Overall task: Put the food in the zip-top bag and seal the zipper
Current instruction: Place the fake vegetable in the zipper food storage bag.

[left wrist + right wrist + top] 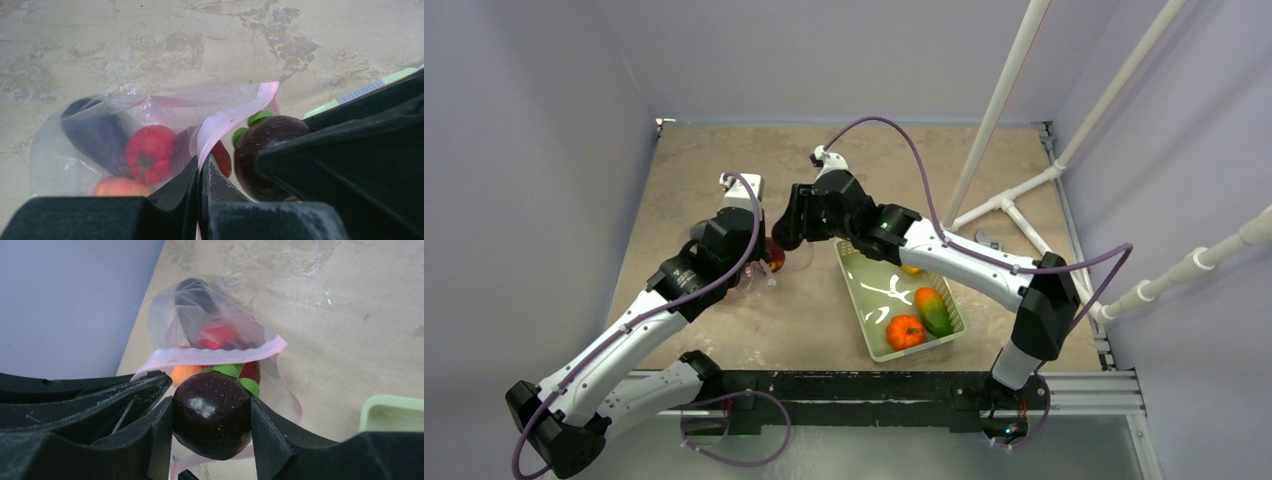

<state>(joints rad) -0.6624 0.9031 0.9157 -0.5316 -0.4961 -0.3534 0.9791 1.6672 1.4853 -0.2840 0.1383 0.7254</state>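
**A:** How do the claws stand?

**B:** The left claw (200,167) is pressed together, pinching the pink zipper (227,120) and holding that lip of the zip-top bag (55,155) up. The right claw (212,412) is half spread, clamped on a dark purple fruit (210,432) with green leaves, right at the bag's mouth.

**A:** And the bag itself?

**B:** It lies on the worktop (804,320) just beside the basket (854,295). Its mouth points at the right claw, and its long axis runs from there back away from that claw. A tomato (148,152), an eggplant (95,132) and a peach (120,187) are inside. A pumpkin (905,331) and other pieces wait in the basket.

**A:** What could go wrong?

**B:** I'd say the opening looks shallow. Only one lip is lifted, so the fruit may catch the pink strip and shove the floppy bag back, or tug the lip out of the pinch. If let go too early, it would roll off across the worktop.
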